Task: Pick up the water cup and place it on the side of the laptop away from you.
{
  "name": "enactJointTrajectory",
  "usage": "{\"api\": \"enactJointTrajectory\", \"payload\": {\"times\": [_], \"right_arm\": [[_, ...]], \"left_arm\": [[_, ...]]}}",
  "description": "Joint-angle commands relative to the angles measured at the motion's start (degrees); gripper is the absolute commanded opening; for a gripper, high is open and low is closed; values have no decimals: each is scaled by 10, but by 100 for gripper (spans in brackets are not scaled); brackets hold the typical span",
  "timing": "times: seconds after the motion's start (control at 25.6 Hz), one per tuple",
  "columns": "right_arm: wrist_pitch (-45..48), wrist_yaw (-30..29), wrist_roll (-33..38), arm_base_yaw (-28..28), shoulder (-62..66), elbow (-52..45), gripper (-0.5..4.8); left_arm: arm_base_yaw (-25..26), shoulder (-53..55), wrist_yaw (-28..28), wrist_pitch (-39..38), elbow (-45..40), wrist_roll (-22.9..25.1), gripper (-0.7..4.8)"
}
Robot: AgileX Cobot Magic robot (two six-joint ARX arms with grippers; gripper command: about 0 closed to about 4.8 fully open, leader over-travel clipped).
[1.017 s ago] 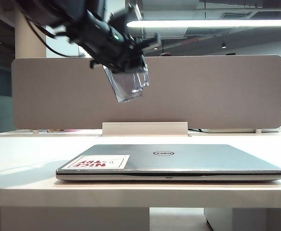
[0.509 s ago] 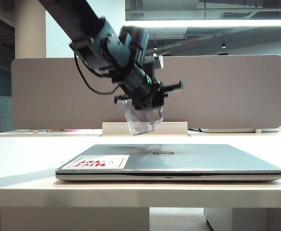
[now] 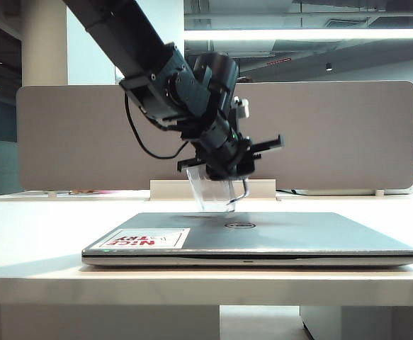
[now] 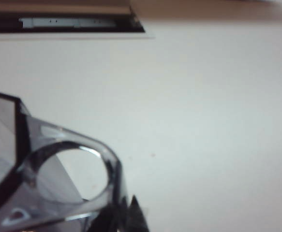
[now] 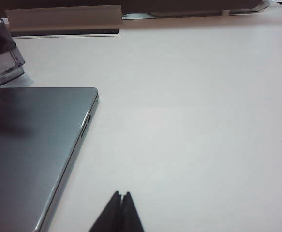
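A: Where does the water cup (image 3: 215,193) sit relative to the left gripper (image 3: 224,161)?

B: Directly under it. The gripper's jaws are narrowed onto the cup's handle, and the cup hangs from them, tilted, its long axis running from the gripper down toward the table (image 3: 36,219). The thin loop handle is on the side of the cup toward the exterior view's right.

A: And relative to the laptop (image 3: 263,237)?

B: The cup's base looks to be just above the table strip beyond the laptop's far edge. In the right wrist view the cup (image 5: 3,60) shows past the far edge of the laptop (image 5: 29,145), close to the surface; whether it touches cannot be told.

A: So the coming move?

B: Probably straight down from the gripper, righting the tilt so the base lands flat.

A: The right gripper (image 5: 119,212)?

B: Pinched together on nothing, on the near side beside the laptop, well away from the cup. The left arm is plainly nearer.
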Motion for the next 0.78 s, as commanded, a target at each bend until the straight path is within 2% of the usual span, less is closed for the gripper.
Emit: {"api": "enactJointTrajectory", "payload": {"times": [0.04,0.31,0.78], "right_arm": [[7,-1,0,0,-1,-3,-1],[7,-1,1,0,-1,-3,-1],[7,-1,0,0,-1,-3,-1]], "left_arm": [[-3,2,-7,3,14,3,-6],[-4,42,-9,-69,95,2,-6],[-17,52,-8,-83,98,-13,-6]]}}
